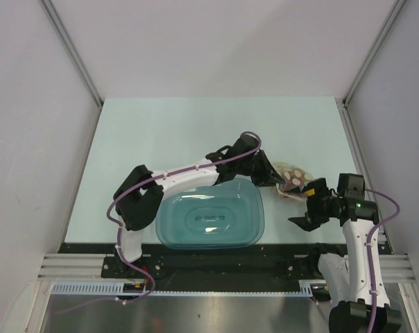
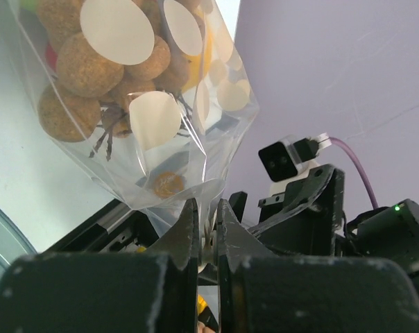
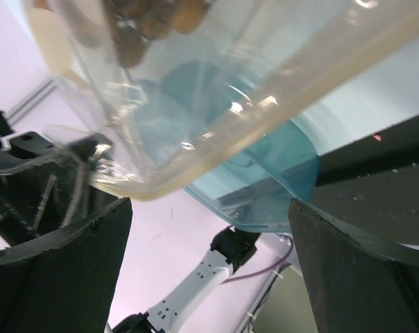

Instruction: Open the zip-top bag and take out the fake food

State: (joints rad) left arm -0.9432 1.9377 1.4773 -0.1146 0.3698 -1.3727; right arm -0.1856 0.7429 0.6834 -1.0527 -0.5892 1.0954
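Note:
The zip-top bag (image 1: pixel 293 176), clear with white dots, hangs off the table to the right of the teal tub. My left gripper (image 1: pixel 270 175) is shut on one edge of it; in the left wrist view the fingertips (image 2: pixel 208 220) pinch the thin plastic of the bag (image 2: pixel 161 111). Inside it sits the fake food: orange-brown balls on dark stems (image 2: pixel 84 66), a yellow piece (image 2: pixel 195 66) and a bit of red (image 2: pixel 51 52). My right gripper (image 1: pixel 305 210) stands wide open just below the bag. In the right wrist view the bag's rim (image 3: pixel 216 149) crosses above the open gripper (image 3: pixel 209 236), untouched.
A teal translucent tub (image 1: pixel 209 215) stands at the table's near edge, between the arms and left of the bag; its corner (image 3: pixel 286 180) shows behind the bag. Grey walls enclose the table on three sides.

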